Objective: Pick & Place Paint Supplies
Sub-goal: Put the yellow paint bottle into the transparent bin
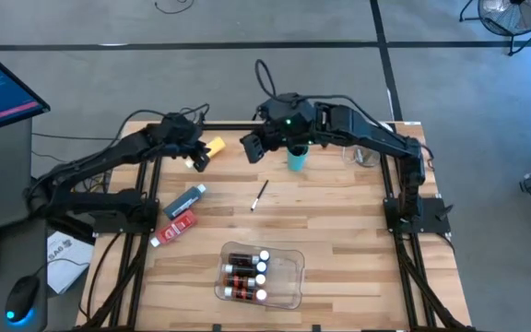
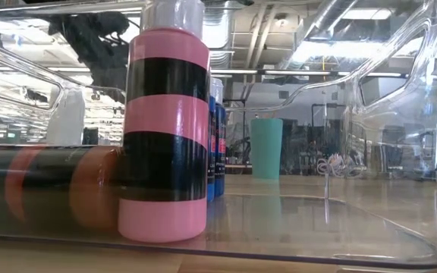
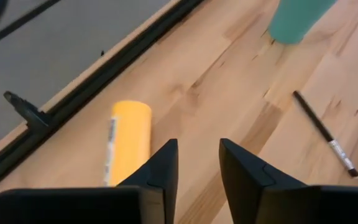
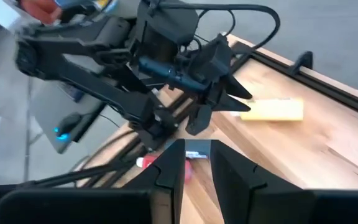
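Two arms are reaching over the pale wooden worktop [image 1: 339, 231] from above: the left gripper [image 1: 198, 159] is hovering just beside the yellow bottle [image 1: 216, 146], the right gripper [image 1: 253, 148] near the teal cup [image 1: 297, 159]. At table height, striped bottles [image 2: 165, 129] are standing inside the clear tray [image 2: 400, 152]. Left wrist: narrowly parted fingers [image 3: 160, 171] are gripping nothing; the smooth cylinder is lying alongside them. It probably needs centring first. Right wrist: its fingers [image 4: 166, 168] are sitting slightly apart, empty.
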`<state>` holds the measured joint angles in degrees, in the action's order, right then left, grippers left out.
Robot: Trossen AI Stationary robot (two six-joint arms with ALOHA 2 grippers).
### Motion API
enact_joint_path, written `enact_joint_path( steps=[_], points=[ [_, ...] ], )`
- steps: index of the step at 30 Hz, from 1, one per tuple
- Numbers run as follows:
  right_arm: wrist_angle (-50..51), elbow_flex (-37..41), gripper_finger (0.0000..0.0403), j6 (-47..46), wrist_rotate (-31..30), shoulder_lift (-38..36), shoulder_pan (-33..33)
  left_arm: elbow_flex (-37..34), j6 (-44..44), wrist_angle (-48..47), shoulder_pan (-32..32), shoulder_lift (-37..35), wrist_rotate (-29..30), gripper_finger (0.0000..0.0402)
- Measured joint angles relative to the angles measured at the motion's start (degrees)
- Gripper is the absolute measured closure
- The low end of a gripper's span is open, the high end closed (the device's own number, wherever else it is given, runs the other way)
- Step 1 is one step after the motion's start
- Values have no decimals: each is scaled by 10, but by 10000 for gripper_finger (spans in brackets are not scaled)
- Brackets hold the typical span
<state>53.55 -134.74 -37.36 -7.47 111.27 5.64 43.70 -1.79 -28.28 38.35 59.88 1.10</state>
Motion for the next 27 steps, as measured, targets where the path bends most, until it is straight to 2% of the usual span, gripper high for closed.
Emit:
enact_joint_path(
  steps=[7, 13, 19, 23, 27],
  points=[
    [3, 0, 333, 15, -37, -5, -23, 0, -14, 2, 30, 42, 15, 298],
    [35, 0, 333, 47, -85, -16, -49, 0, -21, 2, 65, 45, 17, 287],
    [111, 0, 333, 54, -149, -52, -65, 0, -31, 9, 84, 37, 16, 286],
    [167, 0, 333, 100, -194, -80, -78, 0, -36, 13, 84, 48, 17, 285],
    [219, 0, 333, 109, -234, -108, -96, 0, -72, 20, 83, 61, 14, 285]
  ],
)
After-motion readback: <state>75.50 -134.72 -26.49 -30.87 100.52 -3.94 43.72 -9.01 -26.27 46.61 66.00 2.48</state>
